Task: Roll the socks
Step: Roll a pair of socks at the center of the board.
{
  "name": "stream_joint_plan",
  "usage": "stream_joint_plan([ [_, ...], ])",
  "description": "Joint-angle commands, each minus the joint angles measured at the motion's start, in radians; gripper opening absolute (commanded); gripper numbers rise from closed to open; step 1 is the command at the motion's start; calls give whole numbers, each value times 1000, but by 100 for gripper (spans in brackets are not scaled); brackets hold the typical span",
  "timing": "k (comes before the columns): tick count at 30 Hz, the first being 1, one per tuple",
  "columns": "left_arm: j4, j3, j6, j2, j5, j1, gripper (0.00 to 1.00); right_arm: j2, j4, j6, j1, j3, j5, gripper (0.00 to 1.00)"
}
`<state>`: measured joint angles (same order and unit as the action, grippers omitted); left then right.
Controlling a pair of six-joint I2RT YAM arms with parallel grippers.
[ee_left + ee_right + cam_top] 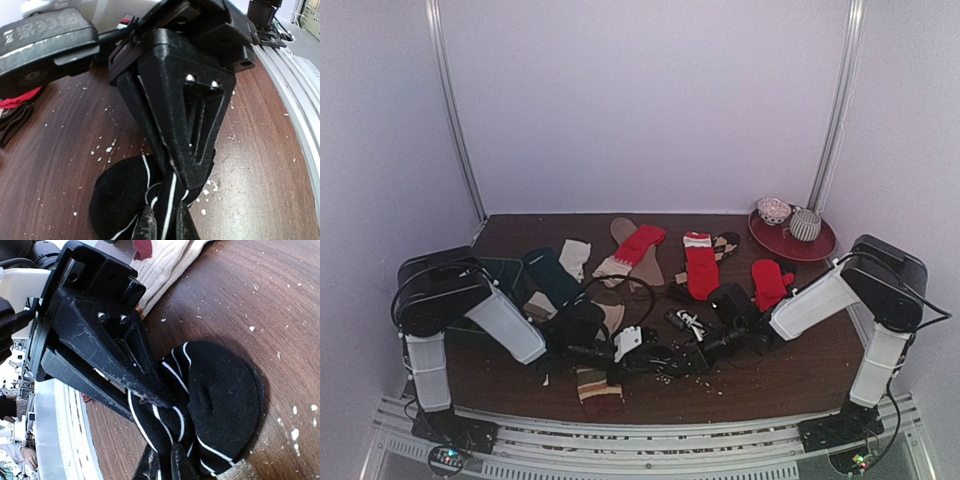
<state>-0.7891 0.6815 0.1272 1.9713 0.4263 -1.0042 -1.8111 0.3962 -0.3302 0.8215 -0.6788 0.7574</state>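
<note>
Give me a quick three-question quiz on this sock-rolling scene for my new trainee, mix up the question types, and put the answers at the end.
1. True or false: the left tool and the right tool are both shut on the same sock.
2. Which sock is gripped?
A. red sock
B. black sock with white stripes
C. dark teal sock
3. In the top view, which sock lies closest to the near edge of the table?

Key
1. True.
2. B.
3. The tan sock with brown stripes, just in front of the two tools.
</note>
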Motion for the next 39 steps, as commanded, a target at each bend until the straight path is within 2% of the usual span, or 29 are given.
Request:
stream_joint_plan([
  [1,91,5,-24,30,15,-1,0,-68,-265,-7,-5,74,-87,3],
  [5,200,54,-94,41,-15,1,0,-33,-250,9,-5,73,-119,18],
  [6,252,77,-112,49,-23,2,0,-14,-241,16,-5,75,-134,31],
  [7,299,95,-130,59,-22,4,0,16,-228,24,-5,80,-150,35],
  [9,364,114,-159,73,-8,8,0,91,-187,34,-3,99,-212,36],
  [15,408,94,-253,122,32,29,0,358,-91,137,37,186,-471,38],
  [21,414,94,-289,188,82,36,0,500,10,258,106,259,-554,43],
  [24,421,93,-299,200,99,36,0,484,36,305,157,256,-589,46],
  [32,461,97,-300,214,103,38,0,348,98,277,162,203,-601,55],
  [39,462,96,-301,228,116,38,0,308,142,293,162,188,-600,55],
])
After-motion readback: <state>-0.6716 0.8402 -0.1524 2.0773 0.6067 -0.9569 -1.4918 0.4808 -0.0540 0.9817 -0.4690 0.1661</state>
